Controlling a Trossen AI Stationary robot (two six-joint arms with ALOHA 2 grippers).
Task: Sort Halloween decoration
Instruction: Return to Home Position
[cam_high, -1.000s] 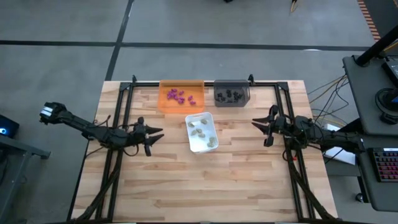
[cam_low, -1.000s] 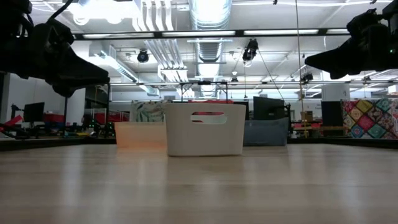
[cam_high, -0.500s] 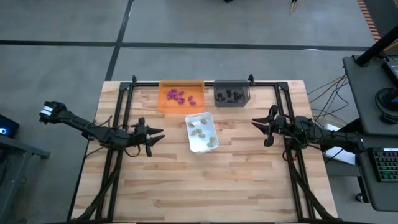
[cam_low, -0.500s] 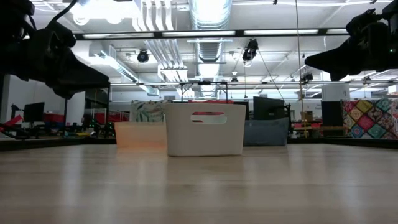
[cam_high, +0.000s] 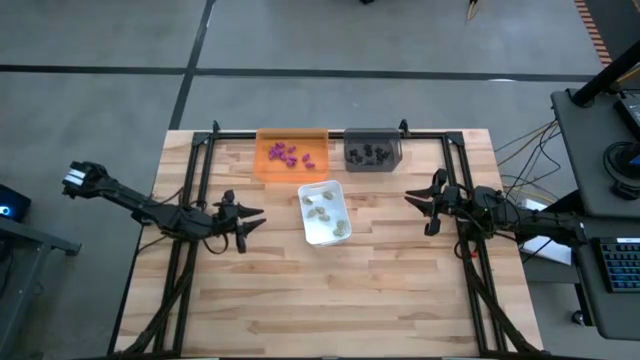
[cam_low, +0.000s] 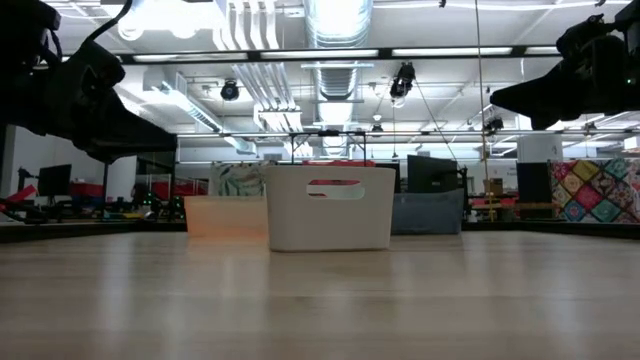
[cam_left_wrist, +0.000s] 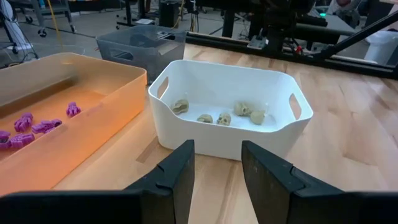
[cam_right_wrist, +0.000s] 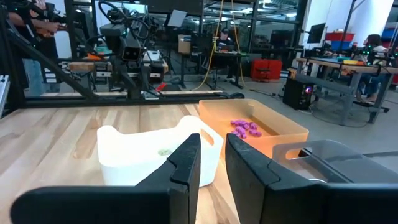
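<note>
The Halloween decoration lies sorted in three trays. Purple pieces (cam_high: 290, 154) sit in the orange tray (cam_high: 265, 165), black pieces (cam_high: 370, 152) in the grey tray (cam_high: 352, 162), and pale beige pieces (cam_high: 322, 203) in the white tray (cam_high: 312, 238). My left gripper (cam_high: 252, 221) hovers open above the table, left of the white tray, pointing at it. In the left wrist view my left gripper (cam_left_wrist: 217, 167) faces the beige pieces (cam_left_wrist: 219, 116). My right gripper (cam_high: 412, 203) hovers open to the right of the white tray, holding nothing.
The three trays stand near the table's far edge, the white one (cam_low: 330, 208) in front of the orange tray (cam_low: 225, 215) and the grey tray (cam_low: 425, 213). Bare wooden table (cam_high: 330, 290) stretches toward the near edge. A black frame (cam_high: 190, 160) borders the table.
My left gripper has sunk a little. The trays and pieces have stayed where they were.
</note>
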